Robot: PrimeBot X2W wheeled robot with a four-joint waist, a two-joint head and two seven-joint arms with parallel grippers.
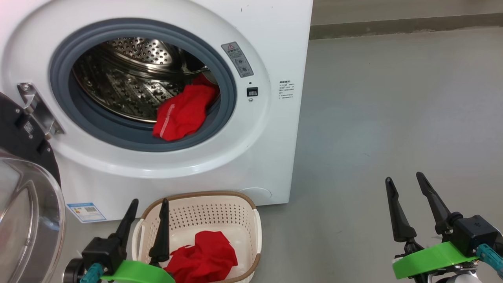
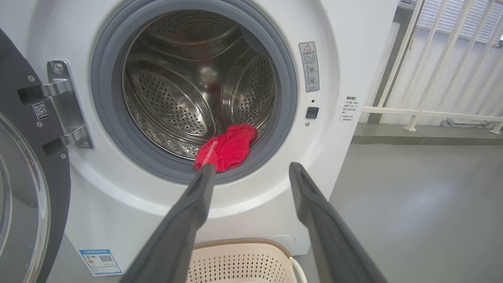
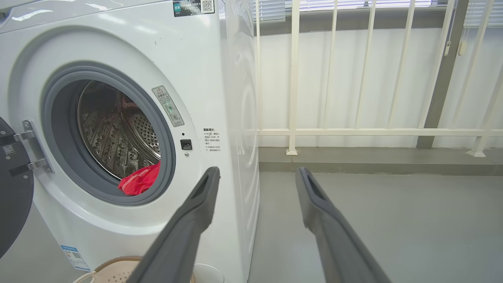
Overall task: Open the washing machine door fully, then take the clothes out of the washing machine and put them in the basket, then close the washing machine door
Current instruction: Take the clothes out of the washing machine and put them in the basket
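The white washing machine (image 1: 271,47) stands with its door (image 1: 27,212) swung wide open at the left, black rim and clear glass bowl showing. One red garment (image 1: 184,113) lies at the lower right of the steel drum, draped onto the grey gasket (image 2: 226,148) (image 3: 139,181). Another red garment (image 1: 206,255) lies in the cream basket (image 1: 196,196) on the floor before the machine. My left gripper (image 1: 151,203) hangs open above the basket's left side, holding nothing. My right gripper (image 1: 404,178) is open over bare floor, well right of the machine.
Grey floor (image 1: 393,110) stretches to the right of the machine. A white railing (image 3: 353,131) and a low kerb run along the wall behind. The open door's metal hinge (image 2: 65,104) sticks out at the machine's left.
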